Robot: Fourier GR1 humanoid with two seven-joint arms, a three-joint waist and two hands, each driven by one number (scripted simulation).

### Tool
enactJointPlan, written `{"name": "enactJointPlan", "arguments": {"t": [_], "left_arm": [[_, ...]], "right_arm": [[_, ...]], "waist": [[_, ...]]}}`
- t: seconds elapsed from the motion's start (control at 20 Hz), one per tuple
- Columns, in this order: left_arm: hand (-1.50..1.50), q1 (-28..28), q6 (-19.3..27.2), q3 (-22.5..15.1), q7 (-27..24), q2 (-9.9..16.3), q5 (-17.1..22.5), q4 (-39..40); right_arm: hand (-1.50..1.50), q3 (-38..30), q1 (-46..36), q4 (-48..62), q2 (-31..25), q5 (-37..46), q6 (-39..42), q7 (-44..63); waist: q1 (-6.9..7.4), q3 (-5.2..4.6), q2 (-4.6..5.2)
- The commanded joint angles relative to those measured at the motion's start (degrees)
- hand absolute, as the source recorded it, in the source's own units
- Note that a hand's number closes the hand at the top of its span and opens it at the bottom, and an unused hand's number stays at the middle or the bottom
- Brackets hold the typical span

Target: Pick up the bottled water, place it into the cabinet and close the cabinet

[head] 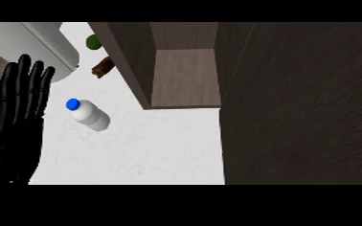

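Note:
A white water bottle [89, 115] with a blue cap stands on the white counter [155, 153], left of the cabinet. The wooden cabinet [185, 79] is open, its bare shelf showing, with its dark door [290, 105] swung out along the right side. My left hand [21, 105] rests at the left edge, fingers straight and pointing up, a short way left of the bottle and not touching it. My right hand does not show.
A large grey rounded appliance [42, 48] sits at the upper left behind my hand. A green item [93, 41] and a brown item [103, 67] lie beside the cabinet's left wall.

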Motion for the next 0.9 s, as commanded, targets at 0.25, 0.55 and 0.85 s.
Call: {"name": "enactJointPlan", "arguments": {"t": [0.25, 0.55, 0.85], "left_arm": [[-1.5, -4.8, -20.0, 2.7, -4.5, 7.7, 21.5, 4.1], [-1.5, 8.0, -19.4, 2.9, 13.1, 6.6, 34.6, 8.7], [-1.5, 3.2, -22.0, 12.2, 19.4, 12.8, 46.3, 12.7]], "right_arm": [[-1.5, 3.5, 5.9, -8.5, -0.9, -1.2, 4.3, -2.6], [-1.5, 5.8, 13.6, -8.4, 3.7, -18.6, 6.0, 10.2], [-1.5, 9.8, 21.1, -12.2, 5.0, -17.5, 7.2, 8.0]], "waist": [[-0.27, -0.78, 1.89], [0.93, -0.65, 1.75], [0.82, -0.62, 1.91]]}}
